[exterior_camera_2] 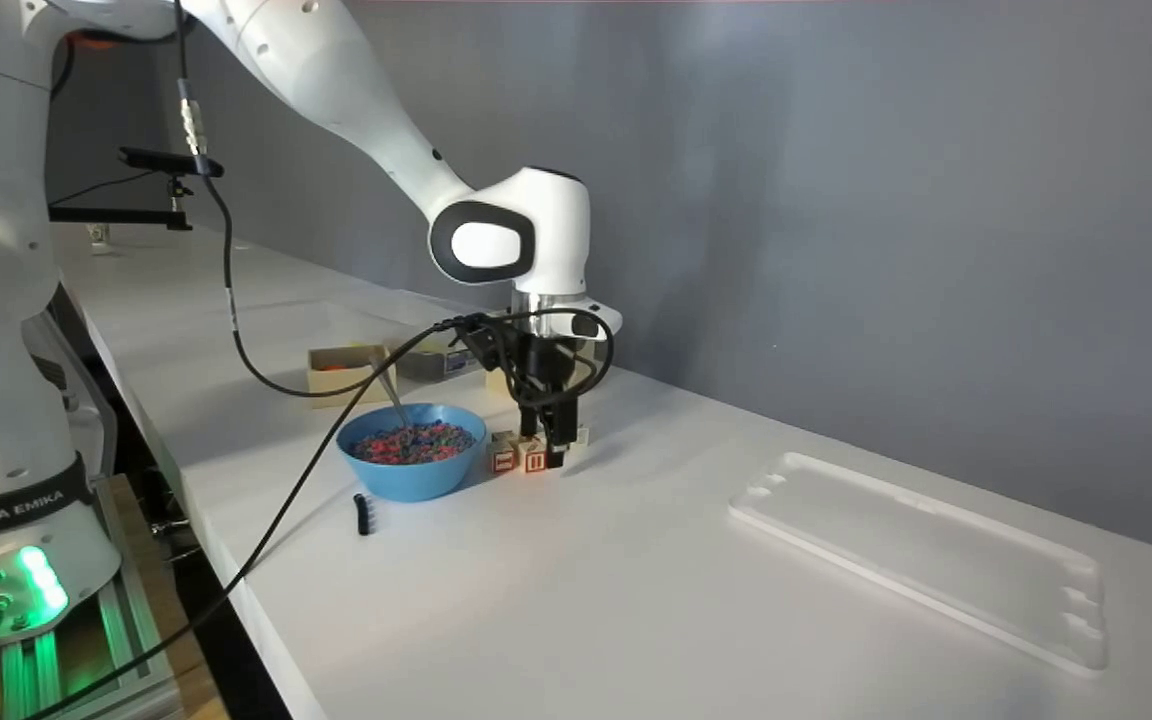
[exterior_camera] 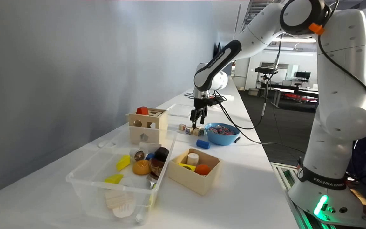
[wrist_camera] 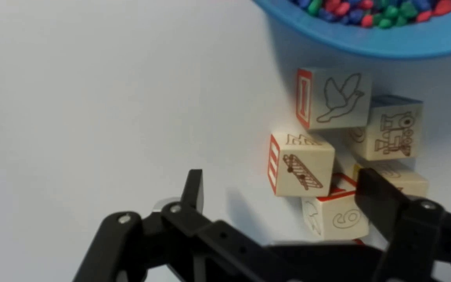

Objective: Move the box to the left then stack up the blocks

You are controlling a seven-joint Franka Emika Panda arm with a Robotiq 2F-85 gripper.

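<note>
Several wooden letter blocks lie clustered beside the blue bowl (exterior_camera: 221, 135). In the wrist view a bird block (wrist_camera: 341, 100), a train block (wrist_camera: 395, 131), a block with a brown striped picture (wrist_camera: 303, 166) and a block marked 6 or 9 (wrist_camera: 343, 219) show. My gripper (wrist_camera: 282, 184) is open, its right finger over the cluster and its left finger over bare table. Nothing is held. In both exterior views the gripper (exterior_camera: 198, 122) (exterior_camera_2: 543, 450) points down low at the blocks (exterior_camera_2: 533, 456). A wooden shape-sorter box (exterior_camera: 149, 125) and a small open wooden box (exterior_camera: 194, 173) stand apart from it.
A clear plastic bin (exterior_camera: 119, 178) holds toy food. A blue cylinder (exterior_camera: 203, 144) lies near the bowl. A black clip-like item (exterior_camera_2: 363, 514) and a clear lid (exterior_camera_2: 921, 560) lie on the table. Cables hang from the arm past the bowl. The wall runs along the table's back.
</note>
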